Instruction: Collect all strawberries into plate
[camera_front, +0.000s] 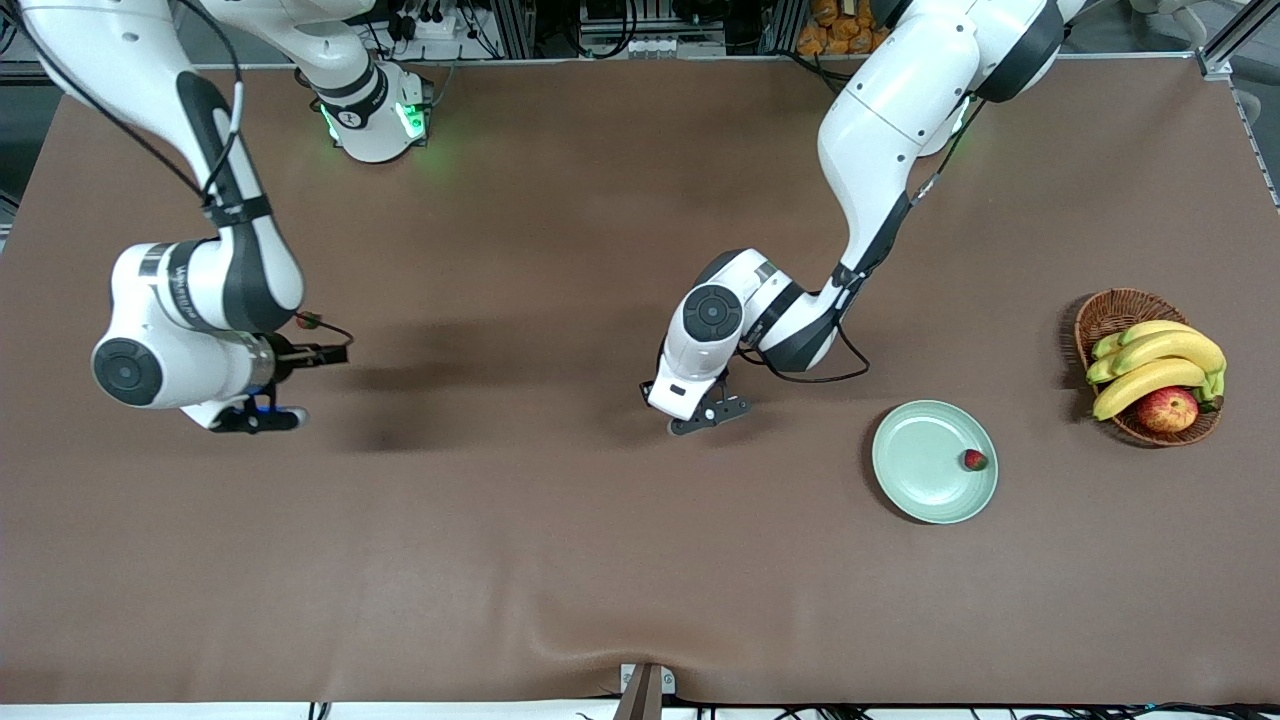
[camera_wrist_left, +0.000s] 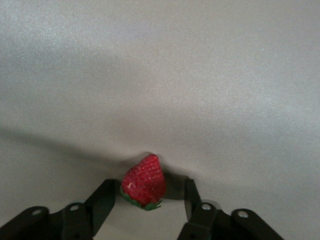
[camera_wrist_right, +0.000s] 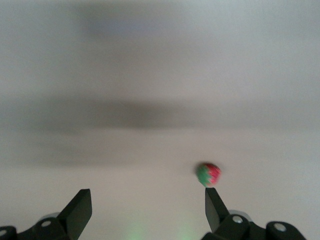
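Both arms are built of glossy white shells joined by dark grey bands. Round dark caps are set into the wrist joints. Black cables are run along each arm and held by black straps. Green lights are shown on the right arm's base. The left gripper (camera_front: 712, 412) and right gripper (camera_front: 322, 353) are fitted with black fingers fastened by silver screws.

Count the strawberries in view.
3: one in the plate at; one between the left claw fingers at; one on the table beside the right arm at.
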